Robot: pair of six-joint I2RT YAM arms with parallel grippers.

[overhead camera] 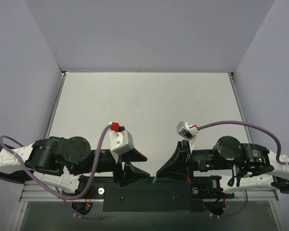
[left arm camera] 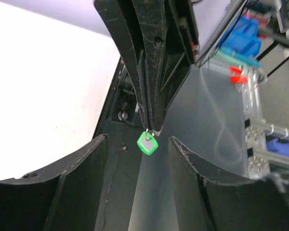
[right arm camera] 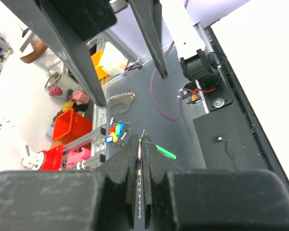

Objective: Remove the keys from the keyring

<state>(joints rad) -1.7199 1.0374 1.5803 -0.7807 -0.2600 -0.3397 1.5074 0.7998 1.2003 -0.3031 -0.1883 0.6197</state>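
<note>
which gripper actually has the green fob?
The right gripper, jaws pinched shut with the green fob dangling from its tip. The left gripper is wide open, jaws either side of the fob, not touching it.

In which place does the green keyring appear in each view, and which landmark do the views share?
Top external: green keyring low centre, at the right claw's tips.
Left wrist: green keyring at centre, hanging below those shut tips.
Right wrist: green keyring lower middle, just right of those tips.
Shared landmark: the right claw's tips.

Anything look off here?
Nothing broken or spilled. One oddity: the green keyring dangles from the shut right tool in mid-air over the black base plate, off the white table. The left tool is open, not touching it.
</note>
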